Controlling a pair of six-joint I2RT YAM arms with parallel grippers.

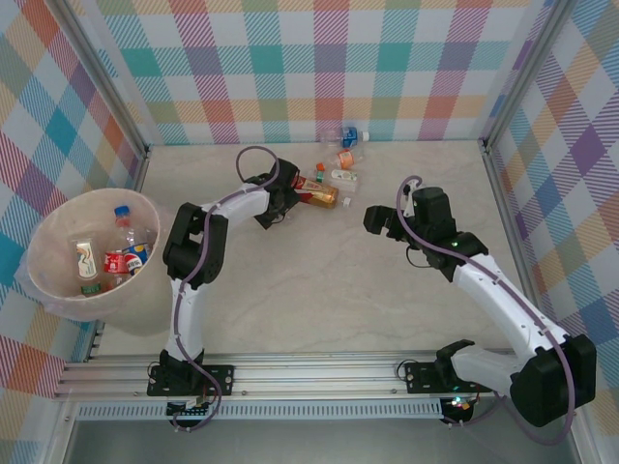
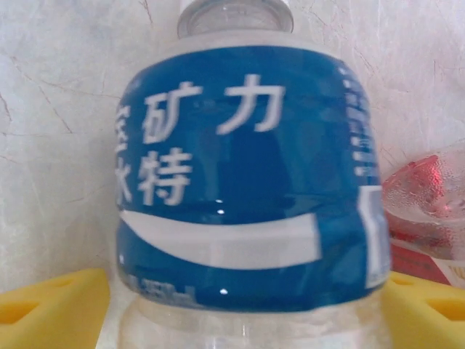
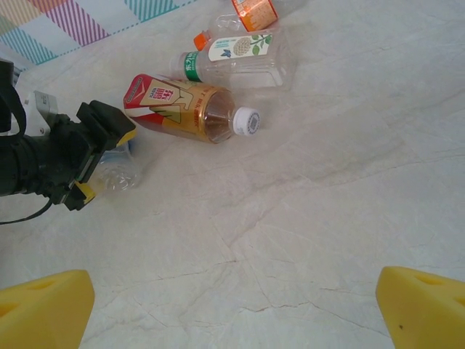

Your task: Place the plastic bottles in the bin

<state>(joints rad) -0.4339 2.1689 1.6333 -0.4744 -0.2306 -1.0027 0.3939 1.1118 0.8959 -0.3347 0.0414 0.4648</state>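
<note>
A clear bottle with a blue label (image 2: pixel 247 182) lies on the table between the yellow fingers (image 2: pixel 51 309) of my left gripper (image 2: pixel 247 305). The pads stand close on either side, with a sliver of gap on the left. From above, that gripper (image 1: pixel 288 198) sits at the edge of the bottle cluster. A gold-and-red bottle (image 3: pixel 182 109) lies beside it, with a green-labelled bottle (image 3: pixel 240 58) and an orange-labelled one (image 3: pixel 254 11) beyond. My right gripper (image 1: pixel 377 220) hovers open over bare table (image 3: pixel 236 305). The off-white bin (image 1: pixel 53 227) at the left holds several bottles (image 1: pixel 121 256).
More bottles lie near the back wall (image 1: pixel 348 137). A red-labelled bottle (image 2: pixel 429 211) rests just right of the blue one. Plaid walls and metal posts (image 1: pixel 508 193) enclose the table. A metal rail (image 1: pixel 309 367) runs along the near edge.
</note>
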